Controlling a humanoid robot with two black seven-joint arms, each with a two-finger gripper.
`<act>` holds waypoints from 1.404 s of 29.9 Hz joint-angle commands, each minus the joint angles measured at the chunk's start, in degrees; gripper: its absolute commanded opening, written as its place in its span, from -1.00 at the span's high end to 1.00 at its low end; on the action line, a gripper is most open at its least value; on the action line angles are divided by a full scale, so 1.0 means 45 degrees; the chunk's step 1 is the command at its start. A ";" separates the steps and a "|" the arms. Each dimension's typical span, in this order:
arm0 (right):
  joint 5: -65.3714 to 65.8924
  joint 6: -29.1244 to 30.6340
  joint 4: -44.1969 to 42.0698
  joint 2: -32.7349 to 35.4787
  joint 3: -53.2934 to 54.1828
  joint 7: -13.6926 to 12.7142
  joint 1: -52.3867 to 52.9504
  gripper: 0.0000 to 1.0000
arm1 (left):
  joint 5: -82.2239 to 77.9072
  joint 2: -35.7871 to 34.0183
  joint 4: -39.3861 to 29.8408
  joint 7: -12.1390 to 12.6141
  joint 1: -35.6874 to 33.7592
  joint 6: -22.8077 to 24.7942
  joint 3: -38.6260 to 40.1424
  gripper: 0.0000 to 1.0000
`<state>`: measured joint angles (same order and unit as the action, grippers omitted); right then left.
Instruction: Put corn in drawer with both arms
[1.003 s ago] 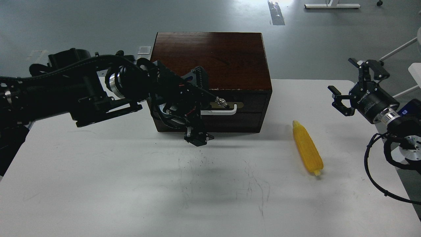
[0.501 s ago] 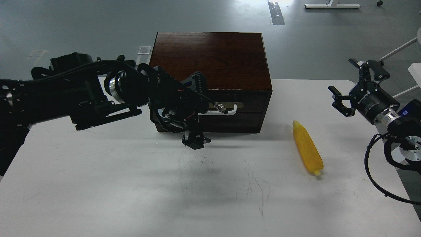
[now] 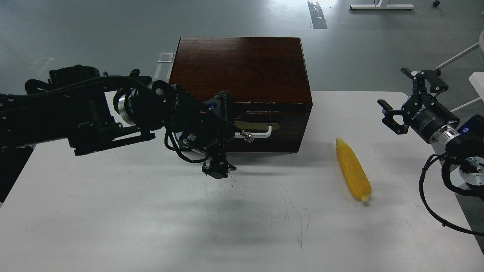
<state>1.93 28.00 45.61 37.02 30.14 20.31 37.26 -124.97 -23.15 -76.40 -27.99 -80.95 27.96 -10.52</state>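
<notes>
The corn (image 3: 353, 169) lies on the white table (image 3: 113, 211) at the right, tapered end towards the box, with nothing touching it. The drawer (image 3: 264, 130) of the dark reddish-brown box (image 3: 242, 68) stands a little way out, and a thin pale gap shows above its front. My left gripper (image 3: 230, 132) is at the left end of the white bar handle (image 3: 261, 133) and covers that end. It is fully open. My right gripper (image 3: 402, 96) is open and empty, above the table's right edge, up and to the right of the corn.
Loose black cables hang under my left wrist (image 3: 185, 151) and beside my right arm (image 3: 435, 196). Pen scribbles mark the table's middle (image 3: 295, 215). White furniture legs (image 3: 459, 56) stand beyond the table at the right.
My left gripper has moved left and towards me with the handle. The drawer has come a little way out of the box. The right arm and the corn have not moved.
</notes>
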 commanded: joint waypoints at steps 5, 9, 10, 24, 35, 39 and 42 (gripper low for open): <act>0.0000 0.0000 0.0000 -0.0003 0.0001 -0.0001 0.0000 -1.00 | 0.0193 -0.0422 -0.1009 -0.0003 -0.0018 0.0009 -0.0044 -0.98; 0.0000 0.0000 0.0000 -0.0003 0.0001 -0.0001 0.0000 -1.00 | 0.0661 -0.0500 -0.1594 -0.0003 -0.0096 0.0009 -0.0044 -0.98; 0.0000 0.0000 0.0000 -0.0003 0.0001 -0.0001 0.0000 -1.00 | 0.0836 -0.0539 -0.1866 -0.0003 -0.0115 0.0009 -0.0025 -0.98; 0.0000 0.0000 0.0039 0.0016 0.0001 -0.0001 0.0000 -1.00 | 0.1131 -0.0930 -0.2768 -0.0003 -0.0135 0.0009 0.0151 -0.98; 0.0000 0.0000 0.0157 0.0016 0.0001 -0.0001 0.0000 -1.00 | 0.0917 -0.0851 -0.2631 -0.0003 -0.0565 0.0009 0.0131 -0.98; 0.0000 0.0000 0.0157 0.0016 0.0001 -0.0001 0.0000 -1.00 | 0.0682 -0.0832 -0.2631 -0.0003 -0.0701 0.0009 0.0132 -0.98; 0.0000 0.0000 0.0157 0.0016 0.0020 -0.0001 0.0000 -1.00 | 0.0954 -0.0851 -0.2786 -0.0003 -0.0857 0.0009 0.0403 -0.98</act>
<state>1.93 28.00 46.33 37.10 30.14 20.31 37.26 -121.72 -26.90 -88.29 -28.01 -84.22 28.00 -9.90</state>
